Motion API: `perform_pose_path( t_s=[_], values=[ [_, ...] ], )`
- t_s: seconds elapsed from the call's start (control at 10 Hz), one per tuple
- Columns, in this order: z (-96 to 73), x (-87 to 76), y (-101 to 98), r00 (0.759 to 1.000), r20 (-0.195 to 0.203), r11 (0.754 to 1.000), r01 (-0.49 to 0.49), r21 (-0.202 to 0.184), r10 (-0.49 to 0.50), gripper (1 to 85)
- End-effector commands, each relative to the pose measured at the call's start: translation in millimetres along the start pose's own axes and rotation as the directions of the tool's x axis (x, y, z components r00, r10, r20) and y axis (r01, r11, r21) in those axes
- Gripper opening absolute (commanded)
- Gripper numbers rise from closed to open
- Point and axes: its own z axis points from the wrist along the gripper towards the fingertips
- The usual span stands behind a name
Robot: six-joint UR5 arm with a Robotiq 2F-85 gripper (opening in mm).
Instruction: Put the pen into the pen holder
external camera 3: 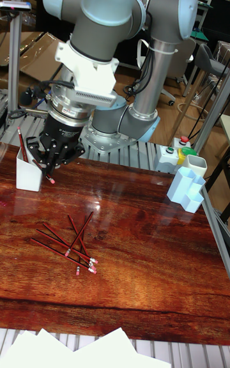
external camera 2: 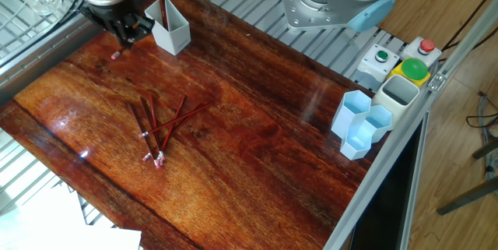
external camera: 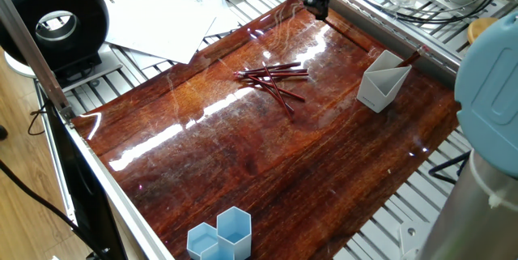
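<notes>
My gripper (external camera 2: pixel 124 33) hangs above the table's far corner, shut on a dark red pen (external camera 2: pixel 117 52) whose pink eraser end pokes out below the fingers. It is just left of the white pen holder (external camera 2: pixel 172 33). In the tall fixed view the gripper (external camera 3: pixel 53 165) sits right beside the pen holder (external camera 3: pixel 29 176), with the pen's eraser end (external camera 3: pixel 50 181) at about the height of the holder's lower half. One red pen (external camera 2: pixel 161 1) stands inside the holder. Several more pens (external camera: pixel 275 78) lie in a loose pile mid-table. The gripper (external camera: pixel 318 2) shows at the top edge here.
Light blue hexagonal cups (external camera 2: pixel 362 125) stand at the table's opposite end, next to a box with a green and a red button (external camera 2: pixel 412 67). White paper sheets (external camera: pixel 166 17) and a black round device (external camera: pixel 57 21) lie off the wooden table (external camera: pixel 267 163). The arm's base (external camera 2: pixel 334 1) stands behind.
</notes>
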Motion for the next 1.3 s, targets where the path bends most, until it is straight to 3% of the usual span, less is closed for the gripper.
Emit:
perform_pose_path(
  t_s=[0.0,0.1,0.3,0.4,0.5,0.6,0.7,0.9,1.2],
  values=[
    [-3.3,-12.9,-4.7,0.998,0.057,1.000,-0.028,0.001,0.028,1.0],
    [-3.5,-11.6,6.8,0.998,0.050,0.998,-0.040,-0.043,0.042,1.0],
    [-4.3,-23.7,6.2,0.994,0.097,0.998,-0.043,-0.043,0.047,1.0],
    [-4.3,-24.5,3.7,0.994,0.100,0.998,-0.051,-0.035,0.055,1.0],
    [-3.4,-15.0,-5.0,0.995,0.065,0.998,-0.070,0.000,0.070,1.0],
    [-3.4,-13.7,-3.7,0.997,0.060,0.998,-0.057,-0.004,0.057,1.0],
    [-8.7,-13.8,2.0,0.996,0.084,0.999,-0.033,-0.027,0.035,1.0],
    [-35.6,-3.7,11.0,0.978,0.206,0.997,0.023,-0.068,-0.009,1.0],
    [-50.9,23.8,1.3,0.965,0.252,0.997,0.075,-0.026,-0.067,1.0]
  ],
)
